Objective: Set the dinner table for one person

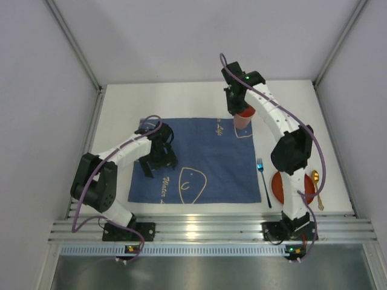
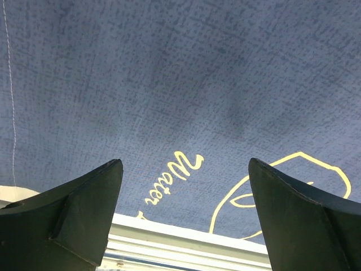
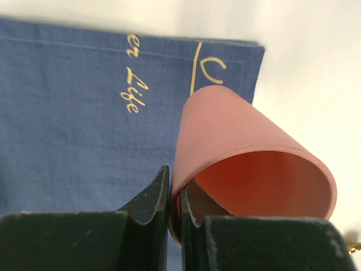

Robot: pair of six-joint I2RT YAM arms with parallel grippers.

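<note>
A blue cloth with pale line drawings lies on the white dinner table. My right gripper is shut on the rim of a pink cup, one finger inside and one outside, over the cloth's far right corner. In the right wrist view the cup fills the middle, with the gripper pinching its wall. My left gripper is open and empty, low over the cloth's left part; the left wrist view shows the gripper over the cloth.
A blue fork lies on the table just right of the cloth. A red plate sits at the right, partly hidden by my right arm. A gold spoon lies right of the plate. The aluminium rail runs along the near edge.
</note>
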